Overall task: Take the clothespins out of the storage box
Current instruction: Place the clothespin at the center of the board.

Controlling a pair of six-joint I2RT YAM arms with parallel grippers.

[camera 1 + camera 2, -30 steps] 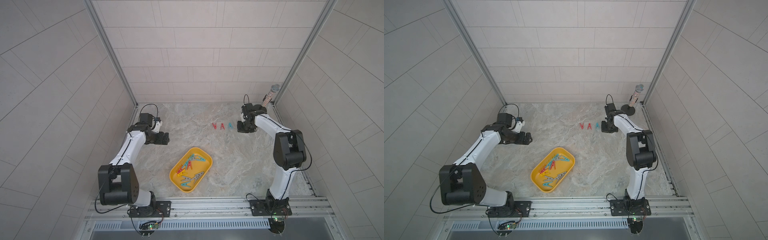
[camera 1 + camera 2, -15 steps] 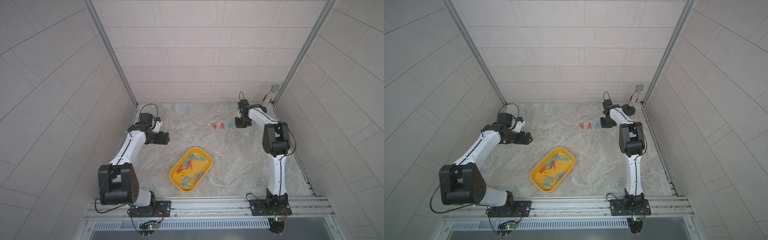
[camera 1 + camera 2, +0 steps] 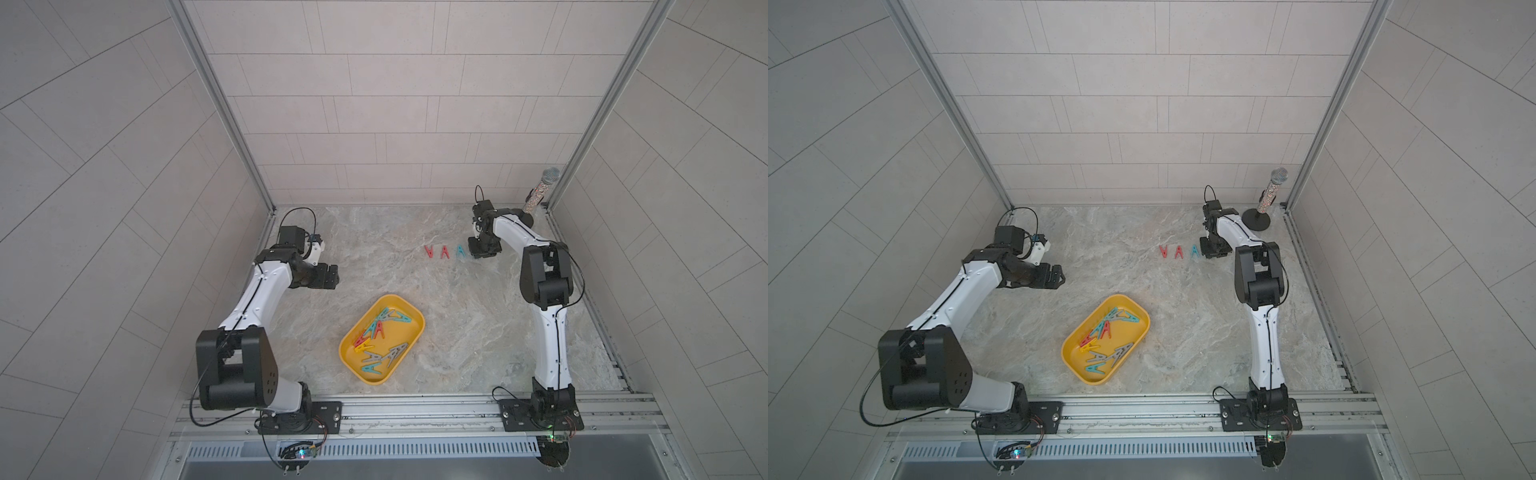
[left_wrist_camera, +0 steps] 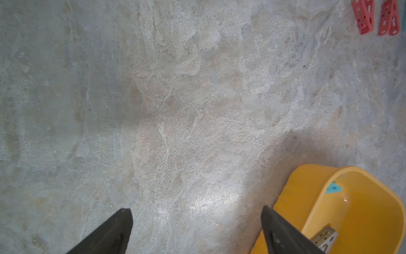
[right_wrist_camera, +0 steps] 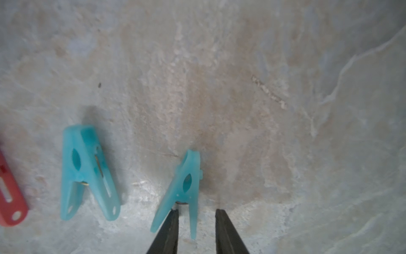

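The right hand [image 5: 197, 212] is low over the far right of the desk [image 3: 457, 316], its jaws narrowly apart. One leg of a teal peg [image 5: 183, 187] lies in the gap and no finger plainly clamps it (whether the left-side finger touches the other leg cannot be told). This peg sits at the right end of a row along the far side. To its left are another teal one [image 5: 87, 171] and two red ones [image 3: 430, 251]. In both top views the hand hides the end peg.

The left hand [image 4: 197, 220] hovers wide and empty over bare desk on the left, just beside the box's far left corner.

The box [image 3: 371, 380] sits near the middle of the desk, a little toward the near side. Most of the pegs [image 3: 380, 332] are in it, about ten in a loose heap of teal, red, grey and yellow, several crossing one another.

Each peg looks light, stiff and smooth (hard plastic round a small metal spring), so it should lift easily. It could also skid, or flip on its edge, if nudged off-centre. The surest hold is probably across the two flat faces near the spring, where the body is thickest. Pinching the splayed legs together would open the mouth, and the peg might spring out. In the heap, the top, uncrossed pegs are the ones to take first (a buried one may drag a neighbour up with it). The box itself seems light enough to slide if a finger catches its wall.
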